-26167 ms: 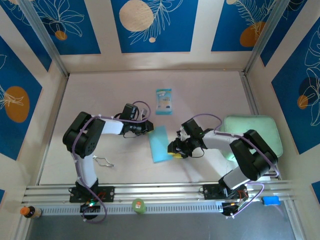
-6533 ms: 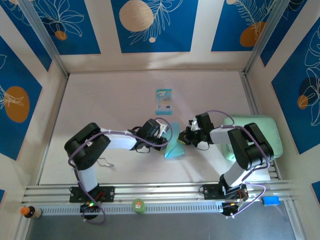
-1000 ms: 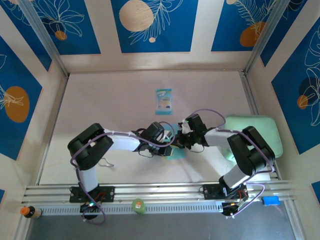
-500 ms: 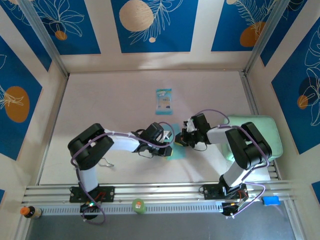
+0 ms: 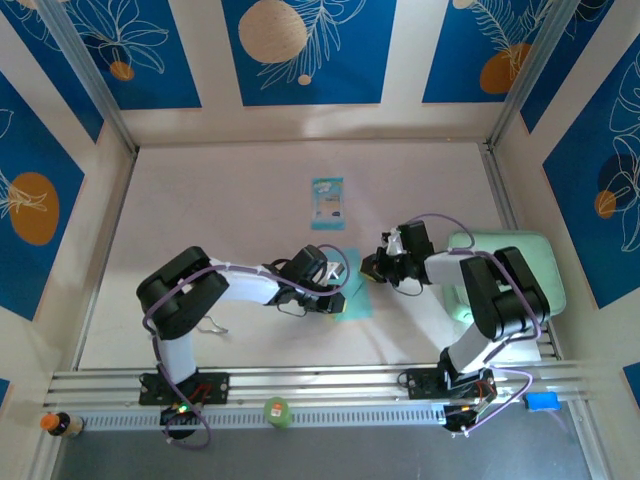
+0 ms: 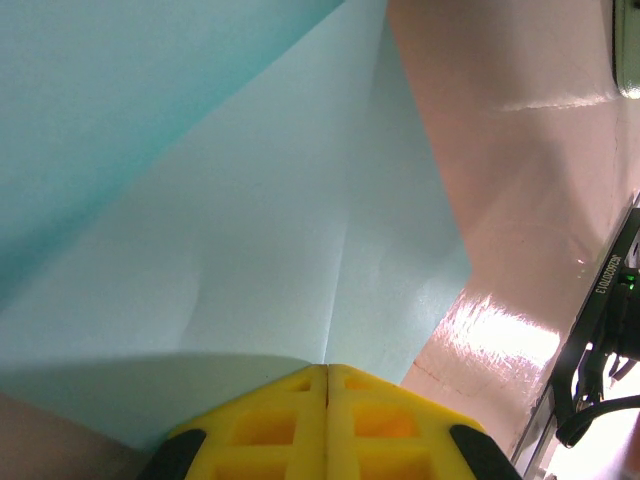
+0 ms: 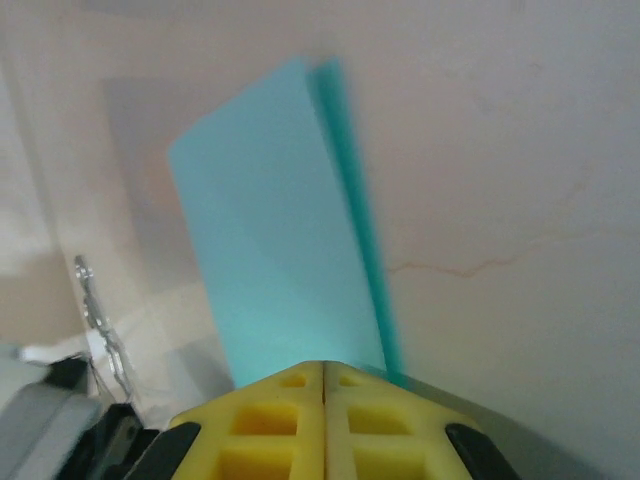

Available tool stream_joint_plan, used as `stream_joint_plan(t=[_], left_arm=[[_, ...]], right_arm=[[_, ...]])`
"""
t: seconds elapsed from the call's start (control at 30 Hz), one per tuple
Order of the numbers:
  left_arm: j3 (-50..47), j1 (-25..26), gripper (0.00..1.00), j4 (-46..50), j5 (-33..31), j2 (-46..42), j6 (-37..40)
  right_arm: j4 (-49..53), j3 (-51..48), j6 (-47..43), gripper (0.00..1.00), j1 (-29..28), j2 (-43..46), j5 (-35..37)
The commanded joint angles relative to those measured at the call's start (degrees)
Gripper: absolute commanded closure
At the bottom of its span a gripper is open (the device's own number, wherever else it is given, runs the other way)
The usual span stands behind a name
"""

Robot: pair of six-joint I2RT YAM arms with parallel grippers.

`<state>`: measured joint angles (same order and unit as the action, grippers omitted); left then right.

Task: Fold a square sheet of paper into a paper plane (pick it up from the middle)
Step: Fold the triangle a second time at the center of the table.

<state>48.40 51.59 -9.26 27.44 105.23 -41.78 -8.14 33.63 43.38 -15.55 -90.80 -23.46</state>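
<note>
The square sheet of paper (image 5: 358, 300) lies folded on the table between the two arms, light blue with creases. In the left wrist view the paper (image 6: 250, 200) spreads wide, one layer lapping over another. My left gripper (image 6: 327, 367) is shut, its yellow tips resting on the paper's surface, most likely with paper between the fingers. From above, the left gripper (image 5: 338, 298) sits at the paper's left edge. My right gripper (image 5: 372, 268) is shut, at the paper's upper right corner. In the right wrist view the paper (image 7: 270, 250) is a narrow folded strip just ahead of the shut right gripper (image 7: 323, 363).
A teal-and-white packet (image 5: 327, 203) lies farther back. A pale green pad (image 5: 505, 268) sits at the right under the right arm. A small wire clip (image 5: 208, 322) lies near the left arm's base. The rail (image 5: 320, 385) bounds the near edge.
The right gripper has moved away and slightly to the right, to near the paper's upper right corner. The left gripper has moved to a new place on the paper.
</note>
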Motion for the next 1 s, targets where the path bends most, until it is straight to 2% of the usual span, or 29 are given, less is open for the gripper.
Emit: stream_joint_plan(t=[0.0, 0.3, 0.6, 0.97], left_arm=[[-2.35, 0.26, 1.00, 7.23, -1.54, 3.18, -0.14], [-1.47, 0.26, 1.00, 7.94, -2.06, 2.94, 0.10], [-1.79, 0.26, 1.00, 7.87, -2.35, 2.87, -0.19], [-2.27, 0.27, 1.00, 6.97, -1.08, 4.00, -0.58]], right_arm=[[1.11, 0.21, -1.80, 0.93, -1.20, 5.35, -2.95], [2.98, -2.83, -0.86, 0.96, -7.96, 2.88, -2.20], [0.24, -3.66, -0.65, 0.98, -5.33, -3.93, -0.29], [-1.39, -3.20, -1.63, 0.98, -0.95, -4.46, -1.48]])
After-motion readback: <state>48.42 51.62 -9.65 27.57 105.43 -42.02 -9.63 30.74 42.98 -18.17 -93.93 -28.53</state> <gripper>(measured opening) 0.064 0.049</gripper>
